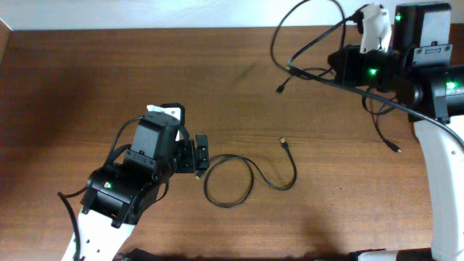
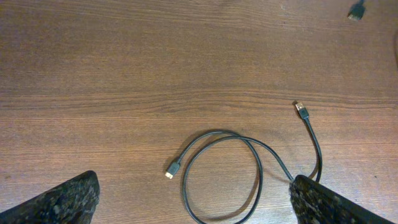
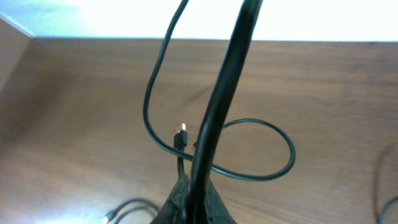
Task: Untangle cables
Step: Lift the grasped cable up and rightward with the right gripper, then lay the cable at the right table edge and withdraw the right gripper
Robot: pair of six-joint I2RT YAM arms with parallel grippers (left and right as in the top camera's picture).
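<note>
Okay, quick pass. My left gripper (image 2: 194, 186) is held well above the wooden table (image 1: 87, 80), jaws spread wide, nothing gripped. Its fingers (image 2: 62, 200) fill the two bottom corners of the left wrist view.

The looped cable (image 2: 256, 180) lies flat on the table right in front of that gripper. It makes one loop and crosses itself once. The near plug (image 2: 173, 169) rests on the table below my spread fingers, touching neither. The far plug (image 2: 301, 109), metal-tipped, points away toward table centre. The cord passes below the finger at the lower right of that view; no contact.

My right gripper (image 3: 189, 202) is up at the far right of the table, jaws together, clamped on the raised cable (image 3: 225, 93). That cord comes straight up out of the fingertips. A thin strand (image 3: 273, 140) loops behind it; same cord or a second one, can't tell. A hanging plug (image 3: 180, 134) dangles next to the clamped cord. In the overhead view two plug ends show left of this gripper; whether they touch the wood, can't tell.

A stray plug end (image 1: 396, 149) lies on the table beside my right arm.

The looped cable and the raised cable are well apart, not touching.
</note>
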